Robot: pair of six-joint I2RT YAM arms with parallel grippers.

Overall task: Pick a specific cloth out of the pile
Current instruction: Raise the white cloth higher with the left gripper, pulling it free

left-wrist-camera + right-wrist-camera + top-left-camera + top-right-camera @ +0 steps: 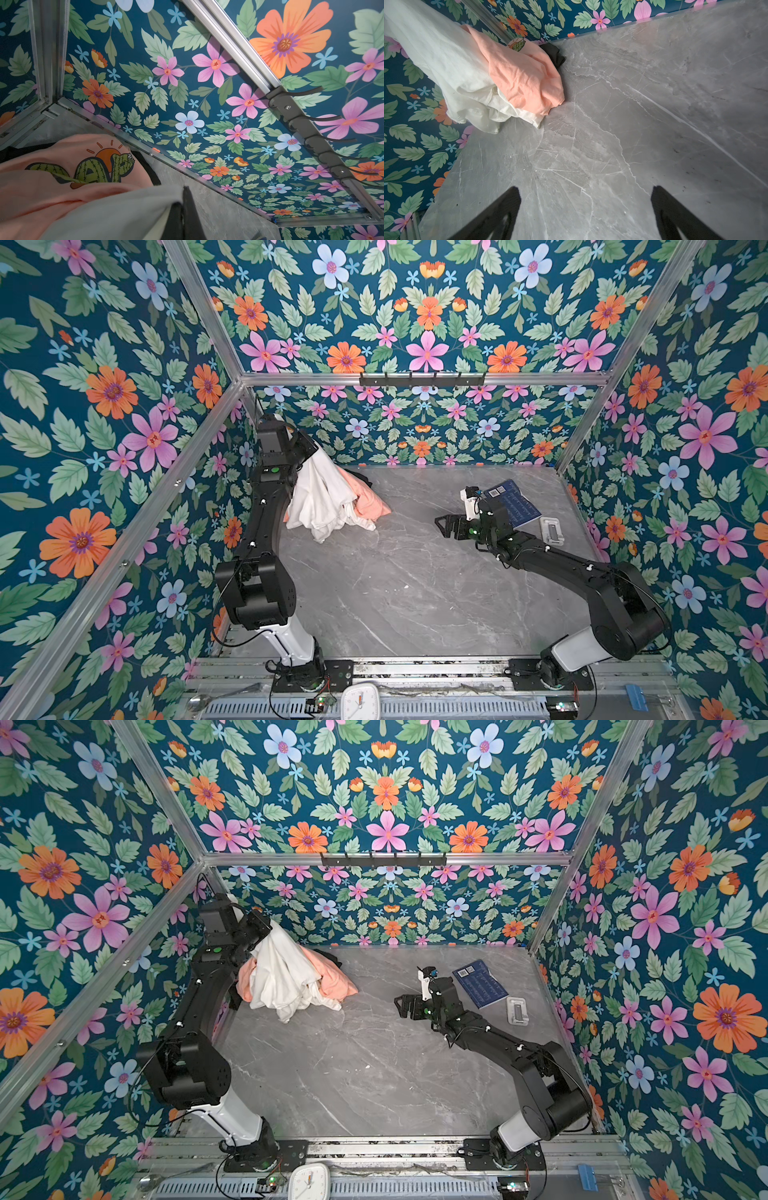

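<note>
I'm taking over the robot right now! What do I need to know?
Left gripper: shut on the white cloth, holding its top up near the back left corner.
Right gripper: open, empty, above bare table.
The cloth's lower folds lie on the table, touching the pink shirt; the black garment sits behind that.
Done: the right cloth is grabbed and partly lifted.
Left: pull it clear of the other two.
</note>
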